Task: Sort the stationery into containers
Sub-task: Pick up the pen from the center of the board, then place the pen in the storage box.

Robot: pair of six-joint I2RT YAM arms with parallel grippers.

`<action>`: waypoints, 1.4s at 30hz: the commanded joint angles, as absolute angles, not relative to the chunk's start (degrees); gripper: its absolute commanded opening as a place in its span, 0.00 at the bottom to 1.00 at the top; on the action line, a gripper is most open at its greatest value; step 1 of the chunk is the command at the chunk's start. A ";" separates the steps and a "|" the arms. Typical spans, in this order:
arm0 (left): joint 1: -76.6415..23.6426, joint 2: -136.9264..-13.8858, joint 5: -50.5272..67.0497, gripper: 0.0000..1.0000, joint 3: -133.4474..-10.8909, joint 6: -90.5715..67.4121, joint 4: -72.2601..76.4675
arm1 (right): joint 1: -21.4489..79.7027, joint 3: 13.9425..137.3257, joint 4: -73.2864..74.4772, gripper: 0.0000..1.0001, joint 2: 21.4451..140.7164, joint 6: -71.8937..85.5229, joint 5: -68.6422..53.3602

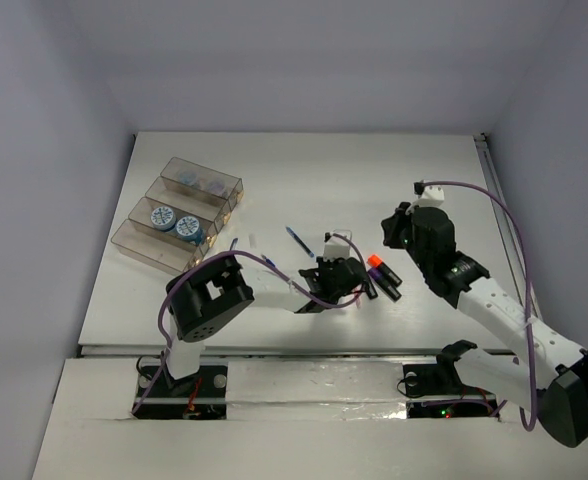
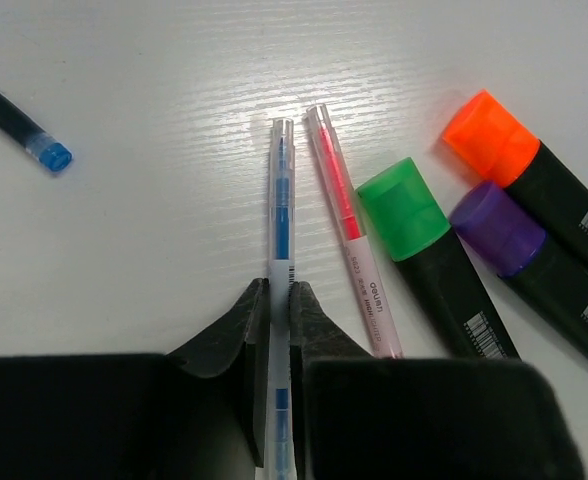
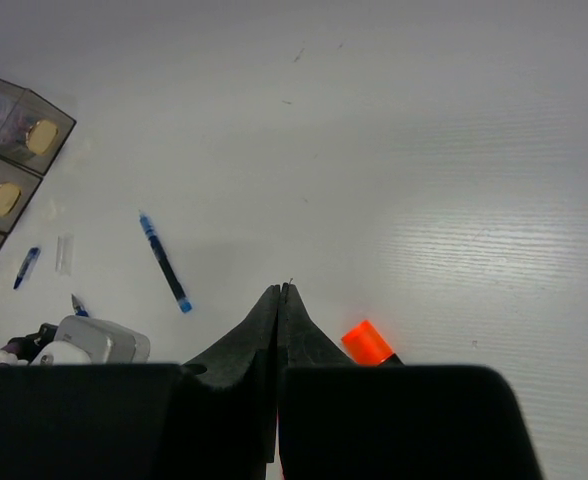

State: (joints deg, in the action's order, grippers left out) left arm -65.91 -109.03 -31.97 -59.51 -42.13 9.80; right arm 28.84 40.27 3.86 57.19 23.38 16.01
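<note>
Where the left gripper (image 2: 281,292) closes, its jaws pinch a slim blue pen (image 2: 280,205) partway along the clear barrel, and the pen's far end points to twelve o'clock in the left wrist view. Whether the pen rests on the white table (image 2: 154,230) or hangs just above it cannot be told.

Just beside it, at about one o'clock, lies a pink pen (image 2: 349,235), nearly parallel to it. From two to three o'clock come three black markers side by side: the green-capped marker (image 2: 426,255), the purple-capped marker (image 2: 519,255) and the orange-capped marker (image 2: 529,175). A darker blue pen (image 2: 19,128) lies apart at ten o'clock.

The right gripper (image 3: 279,292) has its jaws pressed together with nothing between them. The orange cap shows just beside its tips at four o'clock.

From above, the tray (image 1: 134,243) of four compartments sits at the table's ten o'clock. Two bright blue rolls (image 1: 174,222) lie in one compartment, and two paler rolls (image 1: 201,182) lie in one farther back. A tiny white piece (image 1: 254,242) lies between the tray and the left gripper.
</note>
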 commanded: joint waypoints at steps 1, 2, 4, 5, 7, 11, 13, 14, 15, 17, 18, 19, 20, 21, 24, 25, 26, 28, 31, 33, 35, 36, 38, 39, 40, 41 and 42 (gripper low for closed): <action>-66.01 -109.34 -31.46 0.00 -59.94 -41.31 3.87 | 28.48 39.73 0.62 0.00 55.37 23.38 15.73; -66.01 -108.20 -31.90 0.00 -59.94 -41.31 3.69 | 28.48 39.73 0.62 0.00 55.11 23.29 15.56; -66.01 -106.44 -32.34 0.00 -59.94 -40.52 3.60 | 28.48 39.55 0.62 0.00 54.67 23.38 15.47; -66.01 -105.39 -32.69 0.00 -60.03 -40.26 3.34 | 28.48 39.20 0.44 0.00 53.71 23.38 15.38; -66.01 -101.70 -34.36 0.00 -60.64 -39.30 2.90 | 28.48 38.50 -1.93 0.00 52.74 23.47 15.29; -64.08 -95.46 -37.00 0.00 -61.61 -37.62 4.04 | 28.48 38.41 -2.20 0.00 51.94 23.55 14.24; -60.92 -92.82 -38.67 0.00 -61.79 -36.74 5.88 | 28.48 38.32 -2.28 0.02 52.64 23.73 13.45; -59.17 -91.94 -38.06 0.00 -61.87 -36.22 6.58 | 28.48 37.89 -2.46 0.02 52.82 23.82 13.19; -57.24 -90.19 -36.40 0.00 -61.79 -36.04 7.37 | 28.48 37.71 -2.72 0.02 53.08 23.91 12.40; -50.82 -87.55 -34.73 0.00 -60.56 -36.47 10.01 | 28.48 37.53 -2.90 0.02 53.70 24.08 11.87; -48.63 -84.41 -32.80 0.00 -59.69 -36.74 11.50 | 28.48 37.53 -2.99 0.02 53.88 24.08 11.52; -44.78 -82.90 -32.61 0.00 -57.76 -36.91 14.21 | 28.48 37.44 -3.25 0.03 53.96 24.08 11.25; -42.91 -81.40 -32.61 0.00 -56.96 -37.00 15.02 | 28.48 37.35 -3.43 0.03 54.31 24.08 10.99; -40.80 -79.04 -32.43 0.00 -56.43 -37.96 15.64 | 28.48 37.35 -3.60 0.03 54.58 24.08 10.38; -32.72 -76.13 -32.61 0.00 -53.80 -41.46 16.96 | 28.48 37.18 -4.22 0.04 55.46 24.26 8.97; -30.78 -75.59 -32.52 0.00 -53.01 -42.27 18.18 | 28.48 37.18 -4.39 0.04 55.81 24.34 8.70; -26.93 -75.06 -32.61 0.00 -52.13 -43.06 18.80 | 28.48 37.18 -4.31 0.04 56.07 24.35 8.61; -23.22 -74.18 -31.38 0.00 -49.75 -45.42 20.64 | 28.48 37.26 -4.22 0.04 56.16 24.08 8.26; -16.80 -74.97 -30.15 0.00 -48.25 -46.93 21.36 | 28.48 37.27 -4.04 0.04 55.72 23.73 8.00; -12.86 -76.54 -27.52 0.00 -47.55 -48.86 22.40 | 28.48 37.18 -3.96 0.04 55.63 23.64 7.91; -10.65 -78.04 -26.29 0.00 -47.20 -49.92 22.94 | 28.48 37.18 -3.96 0.05 55.63 23.64 7.91; -9.76 -79.61 -25.76 0.00 -47.46 -50.27 22.77 | 28.48 37.18 -3.96 0.05 55.72 23.56 7.65; -7.39 -80.94 -25.49 0.00 -47.81 -50.36 22.76 | 28.48 37.18 -3.87 0.05 55.72 23.55 7.65; -6.69 -81.99 -25.58 0.00 -47.99 -50.36 22.94 | 28.48 37.18 -3.95 0.05 55.64 23.55 7.82; -5.55 -82.52 -25.49 0.00 -48.34 -50.27 23.11 | 28.48 37.18 -3.87 0.05 55.72 23.55 7.74; -5.02 -83.14 -25.49 0.00 -48.69 -50.19 22.94 | 28.48 37.18 -3.87 0.05 55.64 23.47 7.82; -5.01 -84.28 -25.75 0.00 -49.04 -49.66 22.77 | 28.48 37.18 -3.87 0.05 55.63 23.47 7.74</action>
